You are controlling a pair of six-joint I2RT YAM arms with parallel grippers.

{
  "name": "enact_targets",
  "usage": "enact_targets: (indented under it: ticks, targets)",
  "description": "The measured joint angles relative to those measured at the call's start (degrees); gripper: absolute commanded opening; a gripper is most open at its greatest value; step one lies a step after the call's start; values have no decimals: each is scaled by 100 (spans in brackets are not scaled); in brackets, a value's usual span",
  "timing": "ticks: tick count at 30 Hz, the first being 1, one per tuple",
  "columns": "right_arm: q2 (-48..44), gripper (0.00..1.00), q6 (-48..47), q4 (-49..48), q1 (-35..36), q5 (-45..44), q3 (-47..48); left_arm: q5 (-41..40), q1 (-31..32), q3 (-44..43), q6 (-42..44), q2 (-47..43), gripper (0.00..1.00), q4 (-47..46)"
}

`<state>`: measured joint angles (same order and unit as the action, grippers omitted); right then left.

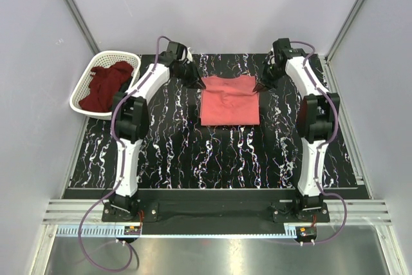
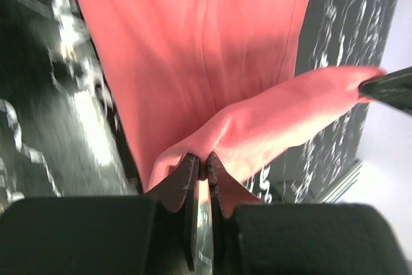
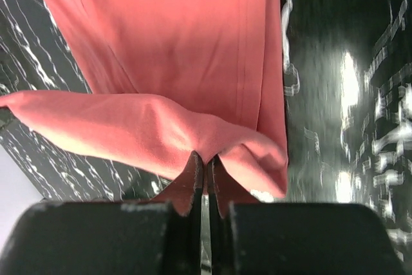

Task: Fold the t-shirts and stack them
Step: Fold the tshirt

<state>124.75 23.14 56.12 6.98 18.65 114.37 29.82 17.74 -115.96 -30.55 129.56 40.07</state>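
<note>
The salmon-pink t-shirt (image 1: pixel 230 100) lies partly folded at the back middle of the black marbled table. My left gripper (image 1: pixel 196 80) is shut on the left corner of its upper layer, and my right gripper (image 1: pixel 263 84) is shut on the right corner of that layer. Both corners are lifted a little off the table. In the left wrist view the pink cloth (image 2: pixel 212 62) is pinched between the jaws of the left gripper (image 2: pixel 201 162). The right wrist view shows a fold of the shirt (image 3: pixel 161 49) caught in the right gripper (image 3: pixel 206 162). The dark maroon t-shirt (image 1: pixel 105 85) sits crumpled in the basket.
A white lattice basket (image 1: pixel 80 98) stands at the back left, off the table's corner. Grey walls close in the back and both sides. The black marbled tabletop (image 1: pixel 212 159) stretches in front of the pink shirt toward the arm bases.
</note>
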Motion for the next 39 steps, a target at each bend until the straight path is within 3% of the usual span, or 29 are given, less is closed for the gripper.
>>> enact_targets:
  ticks: [4, 6, 8, 9, 11, 13, 15, 17, 21, 25, 30, 33, 35, 39]
  targets:
    - [597, 16, -111, -72, -109, 168, 555, 170, -109, -382, -302, 527, 15, -509]
    - [918, 17, -168, -199, -179, 273, 804, 201, -173, -514, -446, 761, 27, -787]
    - [1340, 36, -186, -459, -256, 404, 1182, 181, -227, -560, -645, 970, 54, -1241]
    - [1620, 53, -177, -595, -299, 466, 1488, 170, -264, -610, -782, 1095, 54, -1473]
    - [2341, 68, -92, -769, -389, 492, 2468, 81, -367, -863, -1016, 1399, 61, -1919]
    - [3158, 87, 151, -1141, -540, 627, 3593, -76, -507, -1054, -1213, 1617, 55, -2264]
    - [3412, 85, 363, -1349, -697, 750, 3853, -111, -664, -1062, -1373, 1657, 51, -2503]
    - [3300, 77, 525, -1510, -846, 848, 3526, -127, -817, -1025, -1405, 1587, 47, -2745]
    - [2260, 81, 525, -1698, -938, 852, 1775, -35, -861, -501, -1189, 942, 56, -2828]
    - [1375, 80, 138, -1683, -662, 903, 935, 116, -492, 127, -699, 94, 59, -2804]
    - [1115, 78, -367, -1674, -361, 949, 1080, 31, 20, 247, -149, -232, 59, -2754]
    - [1307, 73, -487, -1504, -369, 922, 1399, -85, 83, 227, -9, -131, 48, -2527]
    - [1368, 73, -518, -1399, -391, 874, 1408, -164, 52, 278, 55, -39, 48, -2404]
    - [1268, 72, -612, -1327, -376, 544, 901, -247, 59, 1023, 175, -81, 49, -2422]
